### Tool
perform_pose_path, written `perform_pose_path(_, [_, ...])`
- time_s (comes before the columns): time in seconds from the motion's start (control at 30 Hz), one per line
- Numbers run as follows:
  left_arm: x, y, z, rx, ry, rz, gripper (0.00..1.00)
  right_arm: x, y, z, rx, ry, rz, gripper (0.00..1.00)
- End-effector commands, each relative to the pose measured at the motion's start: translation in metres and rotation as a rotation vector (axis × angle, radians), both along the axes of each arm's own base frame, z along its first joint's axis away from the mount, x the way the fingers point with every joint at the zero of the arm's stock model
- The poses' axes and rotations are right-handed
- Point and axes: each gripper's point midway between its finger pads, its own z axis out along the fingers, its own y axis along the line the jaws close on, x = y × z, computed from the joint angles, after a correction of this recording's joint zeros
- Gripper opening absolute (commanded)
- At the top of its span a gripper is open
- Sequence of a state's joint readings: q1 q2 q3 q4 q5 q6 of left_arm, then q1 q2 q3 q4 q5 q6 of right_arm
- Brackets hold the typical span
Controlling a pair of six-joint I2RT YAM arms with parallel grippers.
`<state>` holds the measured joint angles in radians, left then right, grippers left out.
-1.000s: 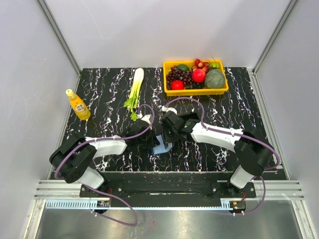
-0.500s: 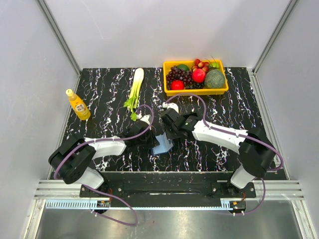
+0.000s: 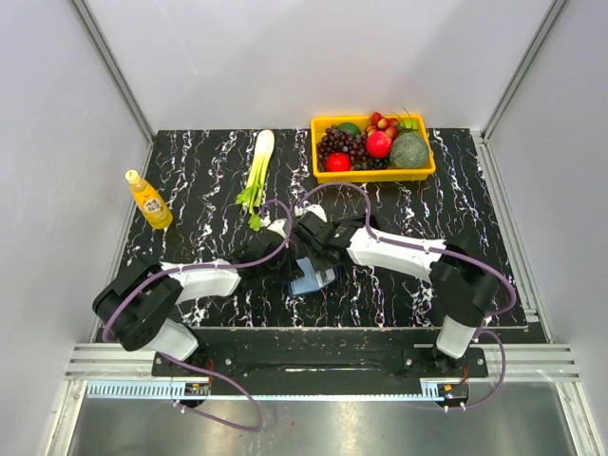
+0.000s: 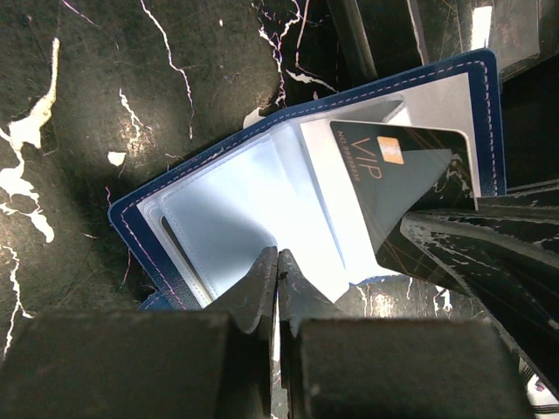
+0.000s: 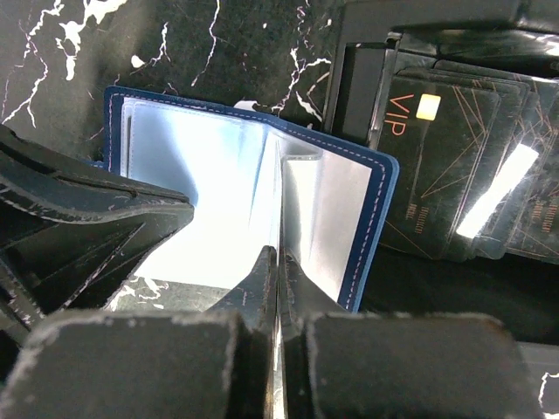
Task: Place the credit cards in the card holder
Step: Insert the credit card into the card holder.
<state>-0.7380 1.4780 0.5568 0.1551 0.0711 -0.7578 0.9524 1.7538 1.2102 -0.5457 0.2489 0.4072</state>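
Right arm has swung leftward over the last second, its elbow drawn in toward the middle, and the right gripper (image 5: 278, 258) now sits just beside the left gripper (image 4: 278, 266) over the wallet. The left arm has barely shifted.

And there's the small navy-blue folding card holder (image 4: 218, 201), lying open on the black white-veined marble table (image 3: 190, 161), near the front edge between the two arms, pale blue inside with clear plastic sleeves facing up. On the left wrist view, a black card (image 4: 397, 188) lettered VIP with a gold chip lies slanted over the holder's right page, one corner under a clear sleeve. The right gripper comes in from the lower right, fingers pressed together on the card's near end, pinching it. On the right wrist view the card shows only as a thin upright line above the closed fingertips.

Left gripper: fingers pressed together too, tips down on the near edge of the holder's pale page. Whether a sleeve is caught between them, I cannot tell.

Just beside the holder, in the right wrist view, a black rectangular open tray (image 5: 358, 78) holds more black VIP cards (image 5: 437, 166).

Farther back stand a yellow plastic tray (image 3: 373, 175) of mixed fruit, a pale green leek (image 3: 258, 166), and a small yellow juice bottle (image 3: 148, 199) at the left.
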Motion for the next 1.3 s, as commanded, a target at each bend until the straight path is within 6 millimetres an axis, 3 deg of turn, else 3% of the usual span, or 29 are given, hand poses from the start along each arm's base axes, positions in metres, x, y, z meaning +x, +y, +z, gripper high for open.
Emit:
perform_pose_path(0.0, [-0.01, 0.024, -0.023, 0.128, 0.047, 0.012, 0.0, 0.011, -0.011, 0.02, -0.076, -0.082, 0.009, 0.0])
perform_pose_path(0.23, [-0.01, 0.024, -0.023, 0.128, 0.049, 0.017, 0.0, 0.008, 0.009, 0.041, 0.034, -0.098, 0.047, 0.0])
perform_pose_path(0.4, [-0.009, 0.025, -0.02, 0.108, 0.044, 0.046, 0.0, -0.013, 0.031, 0.032, 0.112, 0.006, 0.143, 0.0])
perform_pose_path(0.57, [-0.009, 0.022, -0.013, 0.041, 0.022, 0.076, 0.0, -0.024, 0.043, 0.023, 0.235, 0.071, 0.05, 0.0])
perform_pose_path(0.77, [-0.007, 0.02, -0.011, 0.04, 0.023, 0.075, 0.0, -0.023, 0.061, 0.046, 0.396, 0.068, -0.004, 0.0])
perform_pose_path(1.07, [-0.006, 0.019, -0.011, 0.043, 0.02, 0.07, 0.0, -0.018, 0.059, 0.076, 0.412, 0.006, 0.006, 0.0])
perform_pose_path(1.2, [-0.005, 0.016, -0.011, 0.04, 0.019, 0.062, 0.0, -0.021, 0.052, 0.05, 0.305, 0.046, 0.024, 0.0])
perform_pose_path(1.27, [-0.003, 0.012, -0.007, 0.031, 0.008, 0.042, 0.0, -0.021, 0.046, 0.049, 0.285, 0.014, 0.002, 0.0])
